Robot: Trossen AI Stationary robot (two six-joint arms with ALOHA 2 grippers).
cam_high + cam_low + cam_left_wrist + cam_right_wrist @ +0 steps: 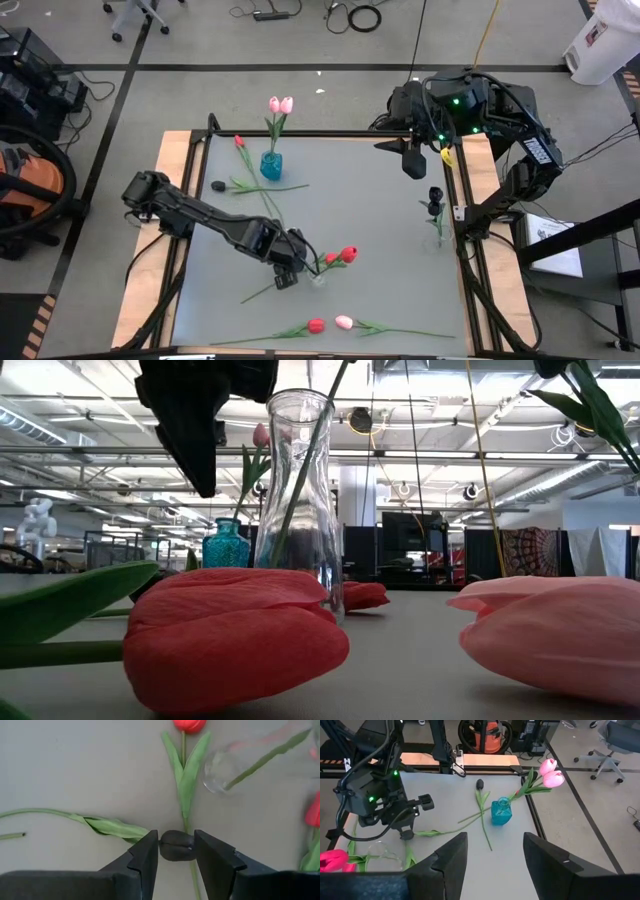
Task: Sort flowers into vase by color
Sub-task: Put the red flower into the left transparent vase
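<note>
Hovering low over the tabletop (390, 250), the left gripper (288, 272) stands beside the clear glass vase (318, 279) with its jaws partly open and nothing held; a dark bud (176, 845) lies between the fingers in the left wrist view. The right gripper (412, 160), jaws apart and empty, waits raised at the far right. Loose tulips (316, 326) lie along the near edge, and pink ones stand in the blue vase (270, 165).
</note>
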